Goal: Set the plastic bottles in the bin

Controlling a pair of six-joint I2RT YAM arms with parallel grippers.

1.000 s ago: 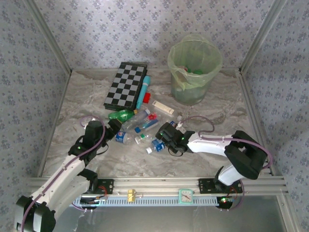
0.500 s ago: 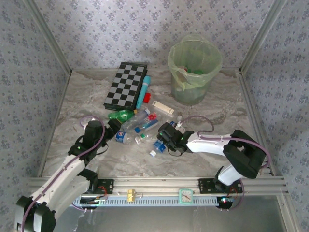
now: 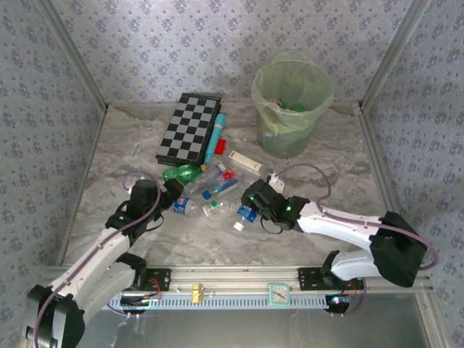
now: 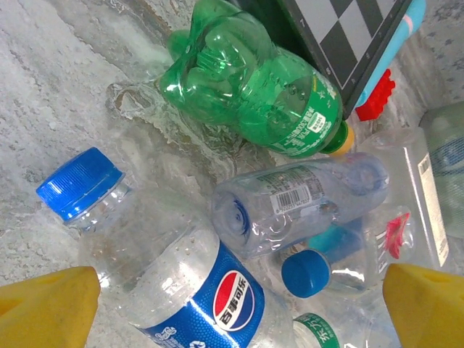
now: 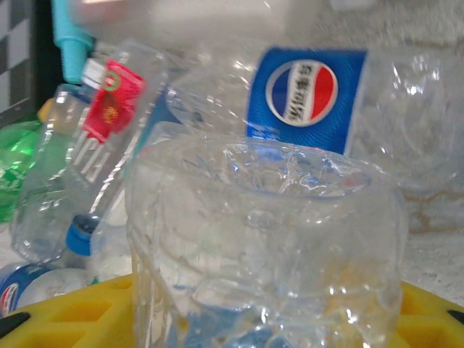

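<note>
Bin (image 3: 290, 141) with bottles (image 3: 293, 109) inside; right claw (image 3: 250, 209) around clear bottle (image 5: 264, 246), left claw (image 4: 235, 308) agape.

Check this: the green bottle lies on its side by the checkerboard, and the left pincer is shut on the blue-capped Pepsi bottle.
One error: the left pincer is open, its yellow fingers spread wide of the Pepsi bottle, as the left wrist view shows. The green bottle does lie on its side by the checkerboard.
</note>
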